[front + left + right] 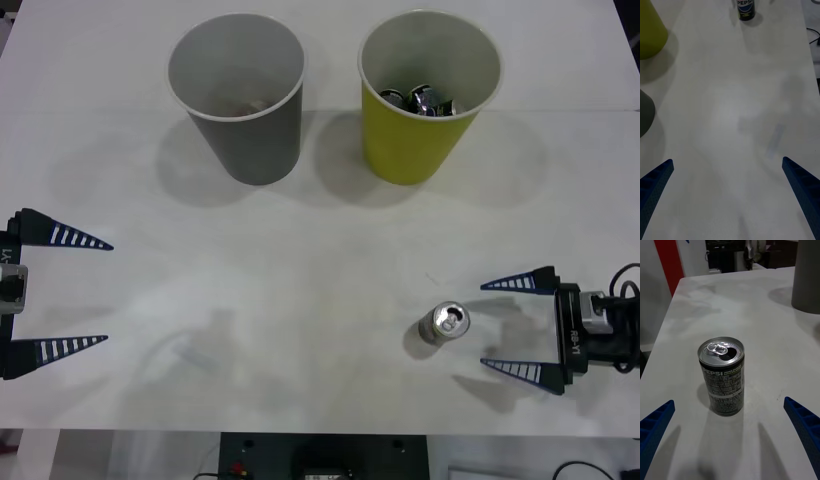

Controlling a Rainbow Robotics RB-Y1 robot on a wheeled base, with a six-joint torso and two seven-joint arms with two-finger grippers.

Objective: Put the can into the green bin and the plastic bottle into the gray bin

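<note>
Sitting upright on the near right of the table [300, 300], the can [443, 323] isn't grabbed yet, right gripper [518, 327] spread wide just beside it, left gripper [85, 292] parked open, green bin [428, 95] far off waiting.

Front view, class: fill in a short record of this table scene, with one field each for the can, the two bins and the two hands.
can: small dark cylindrical drink can with silver pull-tab top, upright on the white table, between the right hand's open fingers' line
green bin: large yellow-green paper cup, upright at the far side, crushed cans inside
gray bin: large dark gray paper cup, upright, left of the green bin
right hand: open, beside the can, not touching
left hand: open, at the table's left edge
</note>
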